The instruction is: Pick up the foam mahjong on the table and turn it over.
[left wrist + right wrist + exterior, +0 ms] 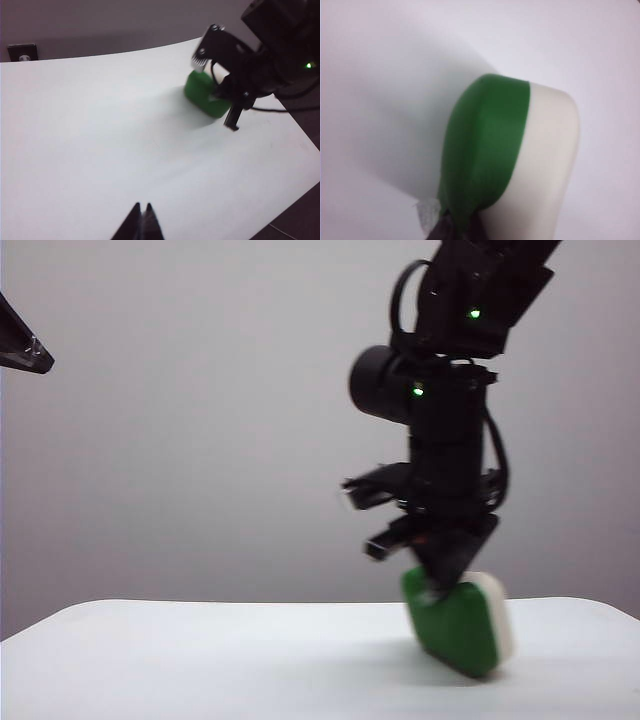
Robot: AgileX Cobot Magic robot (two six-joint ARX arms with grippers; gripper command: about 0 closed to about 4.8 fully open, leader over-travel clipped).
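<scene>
The foam mahjong [462, 628] is half dark green, half cream-white, and stands tilted on edge over the white table [200, 660]. Its green half faces the exterior camera, and I cannot tell whether its lower corner touches the top. My right gripper [440, 590] points down from above and is shut on the block's upper green edge. In the right wrist view the dark fingertips of that gripper [462, 225] pinch the green side of the mahjong [490, 150]. No printed face shows. My left gripper [141, 206] hovers shut and empty over the table [100, 140], well away from the mahjong [202, 92].
A black part of the left arm [25, 345] pokes in at the upper left of the exterior view. The table's rounded far edge [165, 45] meets a grey wall with a wall socket [22, 51]. Its near right edge [300, 200] drops off to a dark floor.
</scene>
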